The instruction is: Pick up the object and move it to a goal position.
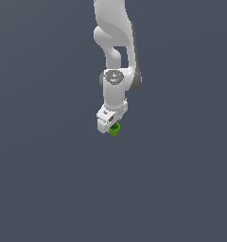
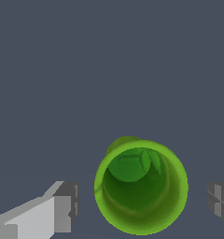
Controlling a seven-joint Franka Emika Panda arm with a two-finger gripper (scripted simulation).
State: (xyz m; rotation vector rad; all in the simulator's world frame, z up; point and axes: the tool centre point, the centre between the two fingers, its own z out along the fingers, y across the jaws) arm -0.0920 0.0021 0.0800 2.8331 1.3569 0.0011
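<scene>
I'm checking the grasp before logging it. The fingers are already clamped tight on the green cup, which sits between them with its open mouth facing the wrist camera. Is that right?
Not quite. In the wrist view the green cup does sit between the fingers, open mouth toward the camera, but there is a clear gap on each side: the gripper is open, not clamped on it.

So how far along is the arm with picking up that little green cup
Done: the gripper has reached the green cup, which sits between the two fingers in the wrist view. In hand: the grasp itself. The jaws stand open, with a gap on each side of the cup, so it is not yet clamped. Left: closing, lifting and carrying it to the goal, which shows in neither view.
</scene>
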